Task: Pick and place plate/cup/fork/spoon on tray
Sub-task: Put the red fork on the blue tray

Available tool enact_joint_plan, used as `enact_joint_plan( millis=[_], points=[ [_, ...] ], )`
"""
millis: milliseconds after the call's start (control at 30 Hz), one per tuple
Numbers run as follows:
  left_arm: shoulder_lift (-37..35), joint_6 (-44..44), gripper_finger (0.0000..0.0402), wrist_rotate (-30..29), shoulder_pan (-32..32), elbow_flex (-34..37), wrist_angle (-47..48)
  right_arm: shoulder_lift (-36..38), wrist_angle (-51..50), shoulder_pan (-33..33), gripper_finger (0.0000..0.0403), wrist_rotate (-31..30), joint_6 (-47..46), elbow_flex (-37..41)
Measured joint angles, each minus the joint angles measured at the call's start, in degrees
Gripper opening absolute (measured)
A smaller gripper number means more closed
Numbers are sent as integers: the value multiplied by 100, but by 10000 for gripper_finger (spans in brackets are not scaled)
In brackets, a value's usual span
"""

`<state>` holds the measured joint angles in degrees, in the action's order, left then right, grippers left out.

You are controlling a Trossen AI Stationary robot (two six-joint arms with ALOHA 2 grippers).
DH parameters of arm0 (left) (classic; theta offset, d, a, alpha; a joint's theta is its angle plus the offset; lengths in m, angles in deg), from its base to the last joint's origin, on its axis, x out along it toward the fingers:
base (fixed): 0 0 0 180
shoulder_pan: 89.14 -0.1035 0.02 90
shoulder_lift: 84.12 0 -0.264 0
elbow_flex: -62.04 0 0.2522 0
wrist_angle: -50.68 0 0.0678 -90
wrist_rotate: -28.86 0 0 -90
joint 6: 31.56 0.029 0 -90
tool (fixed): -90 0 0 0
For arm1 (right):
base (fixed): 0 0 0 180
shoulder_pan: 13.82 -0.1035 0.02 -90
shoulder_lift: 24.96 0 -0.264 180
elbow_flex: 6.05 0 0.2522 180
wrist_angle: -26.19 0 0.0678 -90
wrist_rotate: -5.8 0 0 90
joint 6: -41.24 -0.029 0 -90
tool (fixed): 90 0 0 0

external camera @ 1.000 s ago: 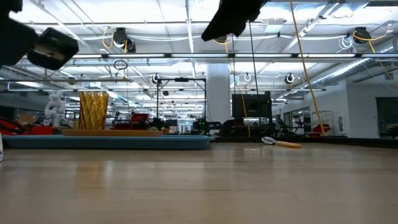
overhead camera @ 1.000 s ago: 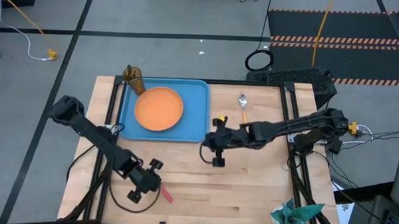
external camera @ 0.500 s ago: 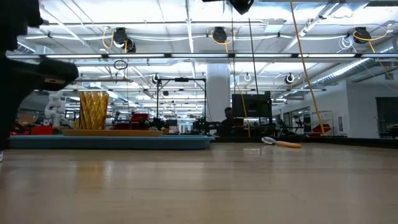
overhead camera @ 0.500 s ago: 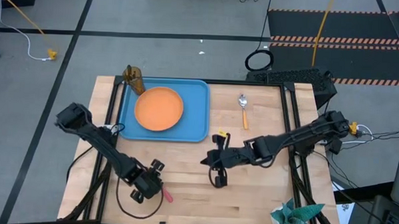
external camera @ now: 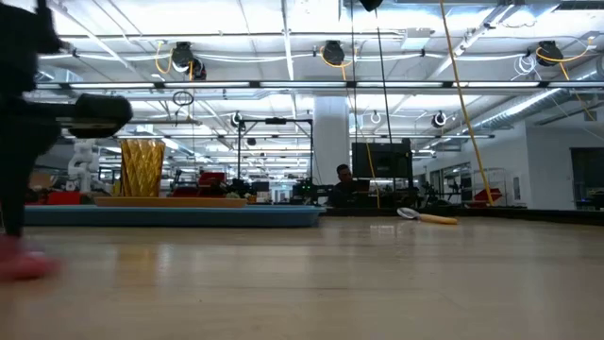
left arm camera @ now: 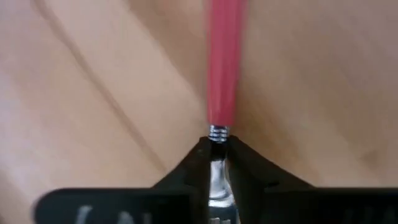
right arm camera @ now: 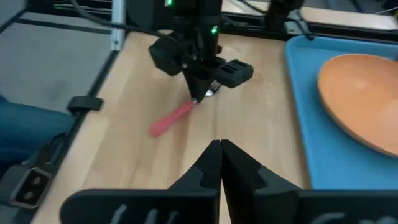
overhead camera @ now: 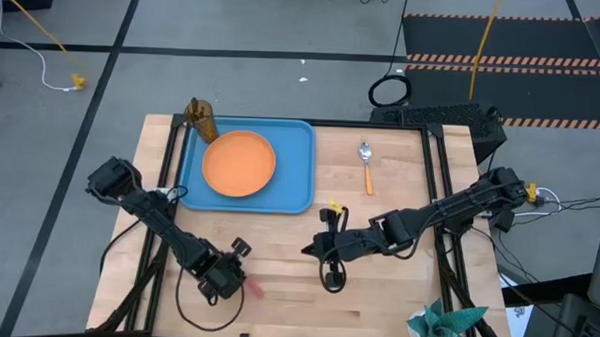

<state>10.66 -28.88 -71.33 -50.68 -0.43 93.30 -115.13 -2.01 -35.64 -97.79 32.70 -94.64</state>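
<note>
Left hand clamped on fork at metal neck, near front tabletop edge; glossy red-pink handle lies on wood. Right hand together, mid-tabletop. Flat orange plate on smooth blue tray; ribbed amber cup at its corner; spoon apart.

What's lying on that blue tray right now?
On the tray sits the orange plate. The amber cup stands at its far corner, also on the tray.
</note>
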Motion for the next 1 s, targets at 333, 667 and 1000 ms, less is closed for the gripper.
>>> enact_joint_plan(
  millis=[333, 667, 1000],
  points=[
    [-318, 548, 6, -88, -271, -4, 22, 0, 58, 173, 0, -464, -33, 26],
    [-601, 824, 3, -62, -542, -11, 8, -9, 2540, 765, 0, -129, -49, 1364],
    [-601, 1080, 3, -376, -760, -13, 9, -199, 3180, 1130, 0, 185, -441, 1617]
  ],
)
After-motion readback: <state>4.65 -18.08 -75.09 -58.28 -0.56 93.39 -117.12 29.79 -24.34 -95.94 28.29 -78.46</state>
